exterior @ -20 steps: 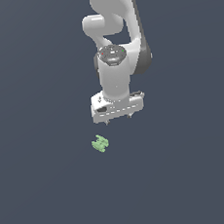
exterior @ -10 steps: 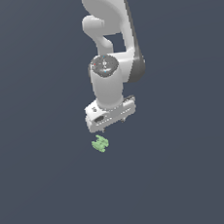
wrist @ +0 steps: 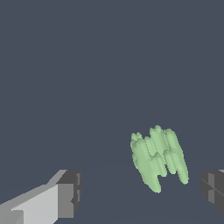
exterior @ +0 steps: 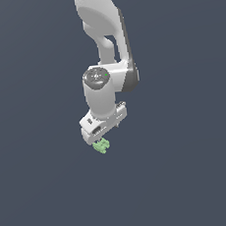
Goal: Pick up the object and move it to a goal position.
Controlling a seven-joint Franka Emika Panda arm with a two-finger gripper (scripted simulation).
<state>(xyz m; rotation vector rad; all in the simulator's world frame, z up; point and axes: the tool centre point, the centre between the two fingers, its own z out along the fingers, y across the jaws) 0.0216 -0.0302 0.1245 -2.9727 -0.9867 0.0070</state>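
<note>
We note the gripper poised over the green object on the counter, jaws spread with it between but off-centre; we should centre, then lower before closing.

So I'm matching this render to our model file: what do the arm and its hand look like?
The glossy white, rounded Panda arm has dark grey bands at its joints and a grey round cap with a tiny green dot. Its white block-shaped hand carries white fingers tipped with dark grey pads. No cables or lettering show.
</note>
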